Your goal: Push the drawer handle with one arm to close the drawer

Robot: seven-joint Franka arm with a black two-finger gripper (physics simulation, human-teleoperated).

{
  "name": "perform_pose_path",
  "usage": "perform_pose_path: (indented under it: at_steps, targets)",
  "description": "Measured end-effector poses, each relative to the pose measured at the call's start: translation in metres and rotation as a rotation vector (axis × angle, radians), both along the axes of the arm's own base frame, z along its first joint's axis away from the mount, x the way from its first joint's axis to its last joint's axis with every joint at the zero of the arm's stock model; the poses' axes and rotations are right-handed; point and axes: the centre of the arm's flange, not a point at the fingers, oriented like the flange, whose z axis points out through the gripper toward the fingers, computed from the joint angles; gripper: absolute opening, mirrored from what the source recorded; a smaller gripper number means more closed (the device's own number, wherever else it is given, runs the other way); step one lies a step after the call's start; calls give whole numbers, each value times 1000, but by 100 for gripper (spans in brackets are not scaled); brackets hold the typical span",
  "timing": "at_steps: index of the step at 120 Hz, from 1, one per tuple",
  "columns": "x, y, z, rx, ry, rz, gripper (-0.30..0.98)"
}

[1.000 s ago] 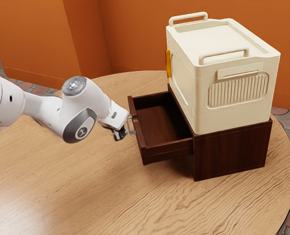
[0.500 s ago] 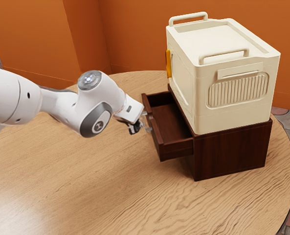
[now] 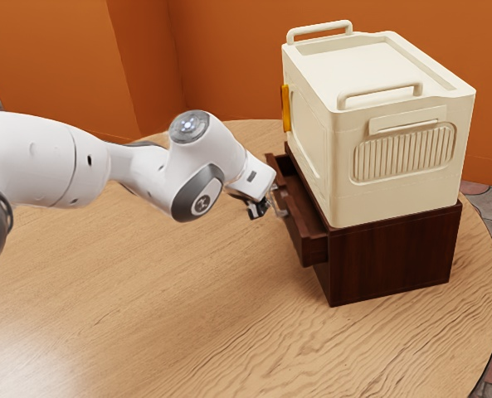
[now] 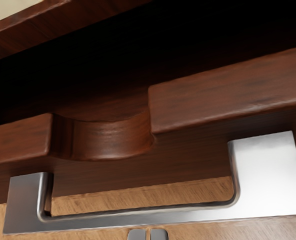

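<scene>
**Nearly home, with some pushing to do**

My black two-finger gripper [image 4: 148,234] has its fingers [image 4: 137,234] together, clamped on nothing, just beside the outer face of the silver, squared metal handle [image 4: 138,218]; I cannot tell whether they touch it. Closed like that, they should make a firm, blunt pusher, and their place near the handle's middle should keep the load even. Behind the handle, the dark red-brown wooden drawer [image 3: 300,228] stands partly open. Beyond the handle is the matching wooden cabinet [image 3: 391,253], and on it the cream ribbed plastic box [image 3: 403,157], whose weight may help steady things as I push. The round pale-wood table [image 3: 187,315] lies below the handle. I judge the next move to be straight toward the cabinet; drifting off the bar could make me slip.
</scene>
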Motion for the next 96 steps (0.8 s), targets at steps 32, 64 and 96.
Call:
perform_pose_path:
  at_steps: [32, 64, 96]
  targets:
    - [13, -19, 2, -3, -3, -22, -10]
    - [21, -33, 1, -9, 6, -37, -10]
    - [25, -38, -4, -19, 17, -37, -10]
